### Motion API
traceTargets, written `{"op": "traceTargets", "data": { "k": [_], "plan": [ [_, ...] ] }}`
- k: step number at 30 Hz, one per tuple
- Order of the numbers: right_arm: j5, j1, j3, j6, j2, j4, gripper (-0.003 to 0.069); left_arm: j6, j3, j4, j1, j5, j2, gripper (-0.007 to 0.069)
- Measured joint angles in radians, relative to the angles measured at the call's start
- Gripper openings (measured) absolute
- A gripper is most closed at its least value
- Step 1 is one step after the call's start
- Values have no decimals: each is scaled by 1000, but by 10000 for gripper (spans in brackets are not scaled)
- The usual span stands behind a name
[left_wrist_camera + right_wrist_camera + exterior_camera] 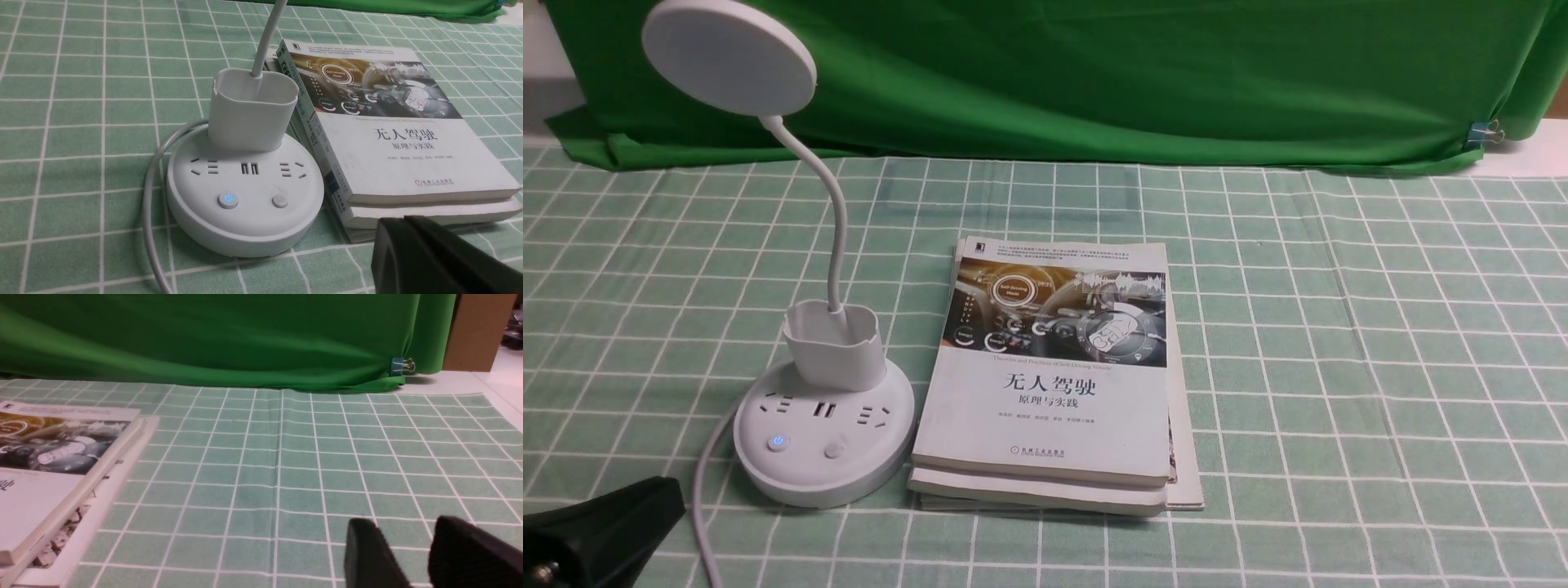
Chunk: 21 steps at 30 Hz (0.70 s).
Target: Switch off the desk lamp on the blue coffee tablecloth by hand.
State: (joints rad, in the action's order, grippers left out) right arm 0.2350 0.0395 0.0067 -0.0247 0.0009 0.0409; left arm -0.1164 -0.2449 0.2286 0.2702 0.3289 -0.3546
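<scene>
Left fingers (pixel 392 253): pressed together, nothing in them. They sit well above the cloth (pixel 1339 327) at its near left corner, close to the lamp (pixel 825 441) base but not touching it. Right fingers (pixel 367 555): spread apart, empty, cloth showing through the gap, well right of the books (pixel 1054 384). The lamp stands on the cloth left of centre, its base just beside the book stack. Left button (pixel 228 200) glows blue, right button (pixel 280 200) is unlit. Neck bends up and left to the disc head (pixel 729 55). Cord (pixel 707 490) curls off the base's left side toward the near edge. Green backdrop (pixel 1094 73) hangs behind, clipped (pixel 1486 131) at the right. Bare bench (pixel 1535 155) shows at the far right.
</scene>
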Motion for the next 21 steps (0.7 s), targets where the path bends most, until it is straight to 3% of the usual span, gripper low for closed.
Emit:
{"op": "traceTargets", "data": {
  "k": [11,21],
  "plan": [
    [0,0,0,0,0,0,242,-2,26,-82,-12,-15,21,-1],
    [0,0,0,0,0,0,242,-9,184,-59,-277,-78,306,-1]
  ]
}}
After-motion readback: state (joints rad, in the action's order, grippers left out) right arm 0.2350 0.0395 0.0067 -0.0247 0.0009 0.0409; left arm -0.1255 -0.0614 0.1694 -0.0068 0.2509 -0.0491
